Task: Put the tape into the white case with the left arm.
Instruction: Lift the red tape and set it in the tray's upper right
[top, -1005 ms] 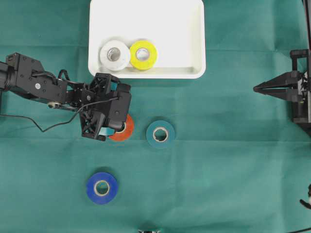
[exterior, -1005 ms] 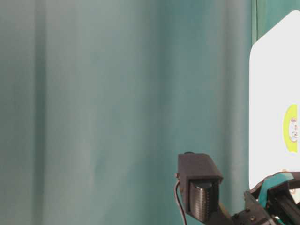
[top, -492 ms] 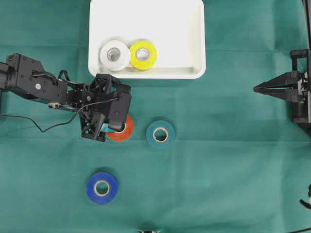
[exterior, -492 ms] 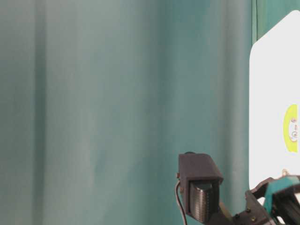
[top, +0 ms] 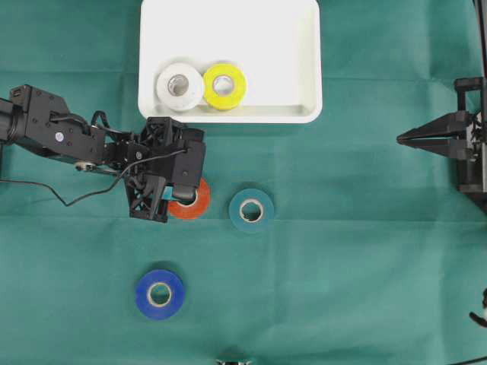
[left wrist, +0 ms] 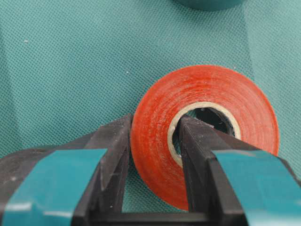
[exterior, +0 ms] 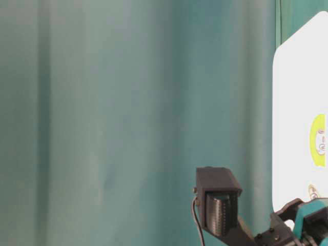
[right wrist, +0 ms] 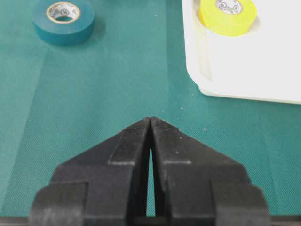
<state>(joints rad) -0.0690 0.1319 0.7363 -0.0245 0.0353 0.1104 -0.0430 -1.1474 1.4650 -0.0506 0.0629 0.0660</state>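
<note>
Left of the cloth's centre, the left arm (top: 68,137) reaches in from the left edge, its gripper (left wrist: 153,141) clamped on the red tape (left wrist: 202,127): one finger (left wrist: 113,150) outside the wall, the other through the core. That roll lies flat, core axis vertical, just below the case (top: 228,114). By the right edge, the right gripper (right wrist: 150,123) hangs shut, empty.

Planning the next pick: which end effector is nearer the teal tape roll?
Left. The left end effector grips the red roll beside the teal tape roll; the right end effector sits far off.
</note>
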